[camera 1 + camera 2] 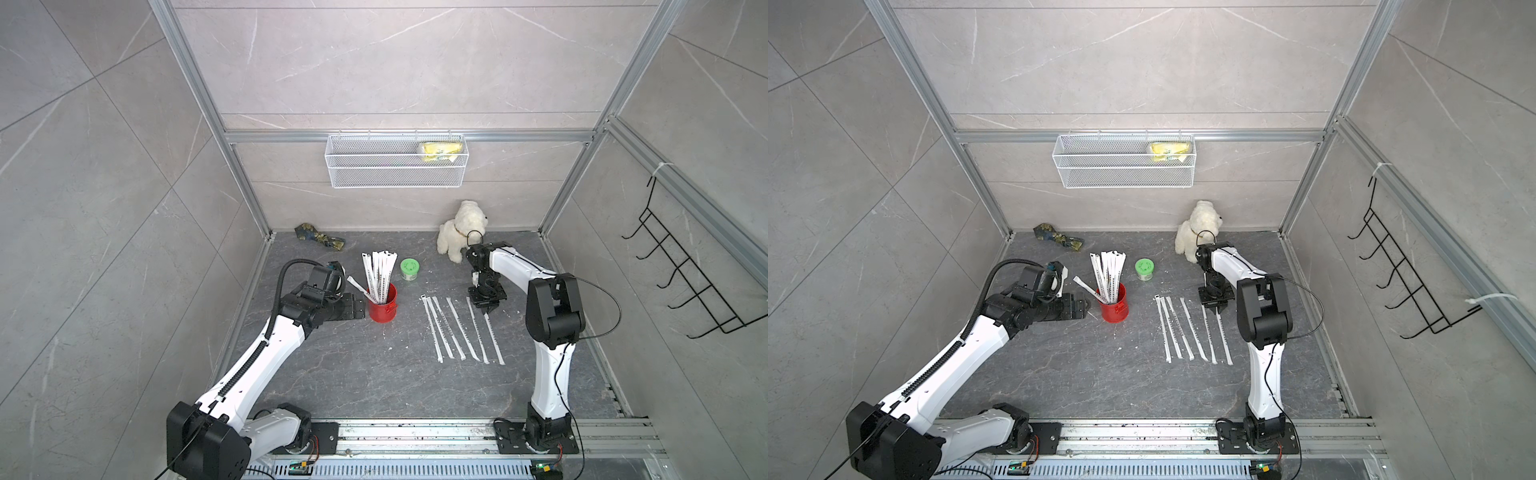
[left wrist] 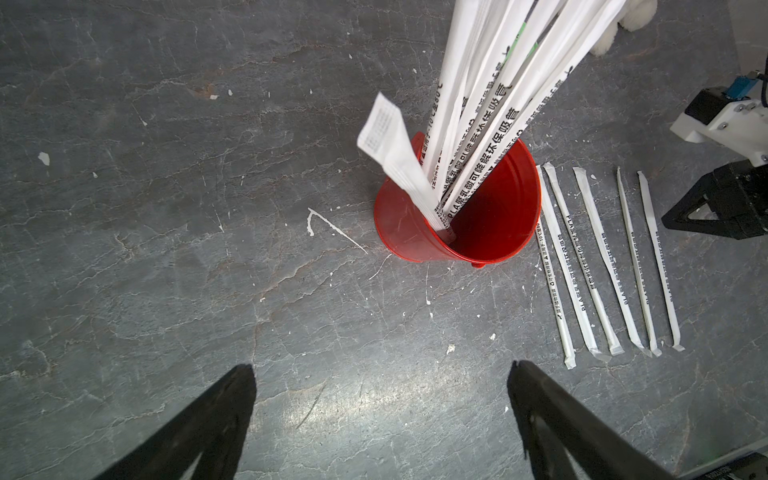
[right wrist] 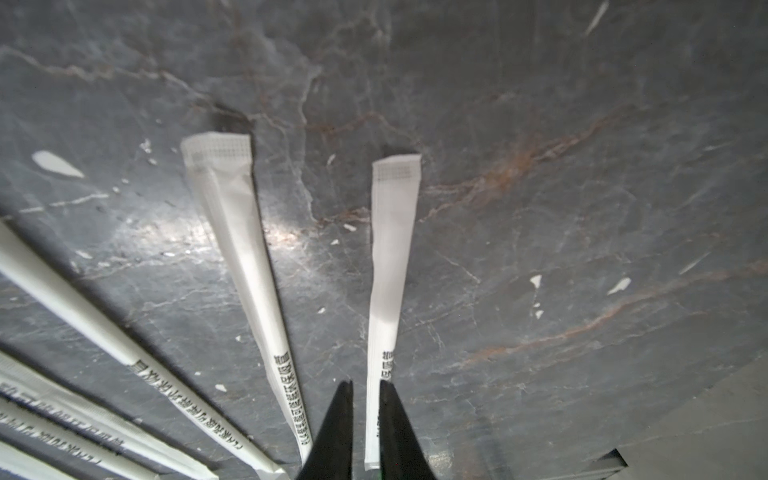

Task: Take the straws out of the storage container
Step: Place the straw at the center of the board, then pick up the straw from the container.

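- Straws [image 1: 379, 274] stand mostly upright in the storage container [image 1: 382, 308], the red can at mid tabletop. A row of others [image 1: 455, 328] lies flat on the right arm's side, clear of the can.
- Left gripper [image 2: 382, 365] is spread wide and holds nothing, raised and just beside the can. A small nudge could tip it — that tall bundle looks top-heavy.
- One leaning straw [image 1: 359, 286] pokes out over the rim toward that gripper. Pulled at an angle, it may drag its neighbours or lift the light can.
- Right gripper [image 3: 366, 384] sits low over the end straw of the row, jaws parted only a crack. Bare surface shows between one jaw and the straw, so it looks unclamped. If paper snags a jaw as the arm rises, the row gets skewed.
- Tabletop [image 1: 353, 374] is a dark grey stone look, hard, with white flecks — flat wrappers would be hard to repick.
- Room has grey marble-look wall tiles and an aluminium frame. A wire mesh basket [image 1: 395, 170] hangs on the back wall and a black hook rack [image 1: 685, 270] on a side wall.
- A plush dog [image 1: 461, 230], a green-lidded jar [image 1: 409, 268] and a patterned cloth [image 1: 320, 239] sit toward the back.
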`<state>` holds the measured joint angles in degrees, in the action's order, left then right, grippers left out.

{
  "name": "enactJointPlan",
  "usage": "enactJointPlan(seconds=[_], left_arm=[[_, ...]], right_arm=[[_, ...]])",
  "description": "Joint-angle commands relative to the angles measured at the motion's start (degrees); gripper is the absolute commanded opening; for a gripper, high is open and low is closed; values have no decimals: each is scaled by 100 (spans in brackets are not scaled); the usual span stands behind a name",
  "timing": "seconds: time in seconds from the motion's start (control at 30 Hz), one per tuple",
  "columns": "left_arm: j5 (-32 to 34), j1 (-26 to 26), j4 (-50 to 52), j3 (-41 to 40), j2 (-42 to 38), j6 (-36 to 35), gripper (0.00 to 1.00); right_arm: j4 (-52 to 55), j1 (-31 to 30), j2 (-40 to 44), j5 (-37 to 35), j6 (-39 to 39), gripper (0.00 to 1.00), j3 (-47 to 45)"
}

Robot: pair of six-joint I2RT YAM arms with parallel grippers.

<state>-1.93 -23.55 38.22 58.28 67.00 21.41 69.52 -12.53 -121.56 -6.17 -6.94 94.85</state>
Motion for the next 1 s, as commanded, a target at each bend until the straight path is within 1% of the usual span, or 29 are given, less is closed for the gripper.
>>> enactJointPlan(seconds=[0.0,0.13,0.27,0.37,0.43,0.47,0.53,0.63,0.67,0.8,0.9,0.97], left_arm=[[-92,-27,-16,144,23,-27,99],[-95,-27,-20,148,23,-30,99],[-86,-31,-25,148,30,-31,99],[-41,-32,-24,144,-7,-31,99],[-7,-27,-24,145,-37,-31,99],[6,-32,-25,131,-43,-34,99],[18,-32,-19,131,-45,-38,99],[39,-27,-22,144,-43,-40,99],[60,-27,-21,140,-53,-38,99],[310,-27,-39,105,-256,3,99],[663,-27,-154,-28,-607,36,99],[972,-27,-204,-102,-851,97,99]], right_arm=[[-42,25,-85,62,-145,18,-78],[-158,25,148,206,-150,19,-199],[-493,7,680,622,-158,20,-497],[-1080,-28,1338,1178,-218,22,-1001],[-1607,-86,1835,1549,-276,25,-1412],[-1953,-160,2180,1662,-370,28,-1671],[-2483,-318,2687,1696,-558,30,-2028],[-3176,-756,3261,1490,-856,35,-2435],[-3275,-948,3325,1431,-908,35,-2440],[-3412,-1874,3187,1016,-885,34,-2094],[-3754,-2528,3034,823,-682,35,-1900],[-4089,-2830,2945,726,-565,37,-1883]])
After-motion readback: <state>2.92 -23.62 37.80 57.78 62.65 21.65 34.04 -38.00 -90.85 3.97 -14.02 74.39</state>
